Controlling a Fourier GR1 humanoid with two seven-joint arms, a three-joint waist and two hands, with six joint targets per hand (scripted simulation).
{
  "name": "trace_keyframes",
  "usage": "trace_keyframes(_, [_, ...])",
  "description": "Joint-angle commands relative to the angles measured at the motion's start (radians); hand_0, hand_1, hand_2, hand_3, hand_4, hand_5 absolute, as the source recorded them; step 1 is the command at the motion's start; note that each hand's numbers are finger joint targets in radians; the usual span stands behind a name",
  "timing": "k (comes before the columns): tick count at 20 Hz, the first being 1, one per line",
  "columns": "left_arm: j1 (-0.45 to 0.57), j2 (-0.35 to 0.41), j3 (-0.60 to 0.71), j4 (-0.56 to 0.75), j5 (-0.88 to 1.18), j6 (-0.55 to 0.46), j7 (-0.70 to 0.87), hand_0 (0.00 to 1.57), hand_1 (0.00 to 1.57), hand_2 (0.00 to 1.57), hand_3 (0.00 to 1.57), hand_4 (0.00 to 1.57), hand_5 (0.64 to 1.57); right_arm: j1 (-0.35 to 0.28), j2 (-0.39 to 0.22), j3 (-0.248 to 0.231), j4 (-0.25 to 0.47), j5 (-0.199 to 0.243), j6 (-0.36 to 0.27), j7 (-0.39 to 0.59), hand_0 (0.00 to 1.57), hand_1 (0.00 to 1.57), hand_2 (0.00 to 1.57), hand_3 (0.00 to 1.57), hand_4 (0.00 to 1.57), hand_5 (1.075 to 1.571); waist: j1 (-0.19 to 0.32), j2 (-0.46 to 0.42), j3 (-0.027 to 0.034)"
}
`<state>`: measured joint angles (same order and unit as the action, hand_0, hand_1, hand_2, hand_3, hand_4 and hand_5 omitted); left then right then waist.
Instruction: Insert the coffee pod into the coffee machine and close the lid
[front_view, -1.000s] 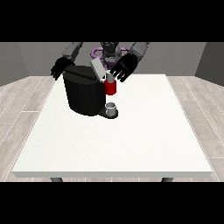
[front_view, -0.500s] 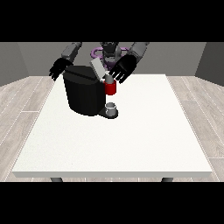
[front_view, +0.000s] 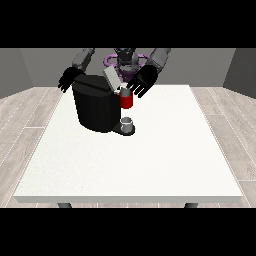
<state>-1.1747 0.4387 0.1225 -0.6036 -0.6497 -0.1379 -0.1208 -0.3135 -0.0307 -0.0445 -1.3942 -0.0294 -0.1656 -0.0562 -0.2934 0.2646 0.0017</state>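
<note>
So the black boxy coffee machine (front_view: 97, 107) sat at the white table's (front_view: 150, 155) far left, grey lid (front_view: 112, 79) tilted up. The hand at the view's right (front_view: 141, 81) hovered fingers spread beside its red front part (front_view: 126, 101); the hand at the view's left (front_view: 69, 79) hung relaxed behind. Couldn't spot the pod.

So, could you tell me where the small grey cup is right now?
In the front view, the small grey cup stands on the coffee machine's base, at about the table's centre, directly below the machine's red part.

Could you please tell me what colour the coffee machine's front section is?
Red, on the otherwise black coffee machine; front view.
</note>
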Motion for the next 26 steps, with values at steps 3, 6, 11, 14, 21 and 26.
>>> trace_keyframes(3, [-0.023,-0.045,-0.004,0.009,-0.012,0.024,0.04,1.2,1.2,1.23,1.09,0.46,1.571,-0.067,-0.03,-0.018,0.002,-0.013,0.015,0.041,0.0,0.0,0.0,0.0,0.4,1.571,-0.016,0.033,-0.0015])
trace_keyframes(6, [-0.002,-0.028,-0.026,-0.01,-0.032,0.0,0.017,1.15,1.15,1.18,1.02,0.45,1.571,-0.021,-0.017,-0.023,0.035,-0.012,0.014,-0.02,0.0,0.0,0.0,0.0,0.4,1.571,0.013,0.012,-0.0013])
trace_keyframes(11, [0.026,-0.008,-0.024,-0.013,-0.04,0.011,-0.037,1.06,1.06,1.11,0.94,0.39,1.571,-0.009,-0.012,-0.028,0.026,-0.019,0.009,-0.022,0.0,0.0,0.0,0.0,0.43,1.571,0.021,0.009,-0.0016])
trace_keyframes(14, [0.021,-0.001,-0.025,0.002,-0.05,0.015,-0.044,1.06,1.06,1.12,0.96,0.37,1.571,-0.029,0.013,-0.002,0.011,0.01,-0.031,-0.004,0.0,0.0,0.0,0.0,0.46,1.571,0.019,0.026,-0.0018])
trace_keyframes(21, [0.007,0.058,-0.04,0.01,-0.071,-0.052,-0.085,0.57,0.57,0.81,0.64,0.24,1.571,-0.017,-0.029,-0.021,0.009,-0.004,0.001,0.008,0.0,0.0,0.0,0.0,0.41,1.571,-0.004,0.016,-0.0019])
trace_keyframes(26, [-0.012,0.027,-0.071,0.001,-0.105,-0.066,-0.04,0.0,0.0,0.0,0.0,0.0,1.571,0.003,0.015,-0.007,0.063,0.005,-0.009,-0.09,0.0,0.0,0.0,0.0,0.36,1.571,0.01,0.021,-0.0012])
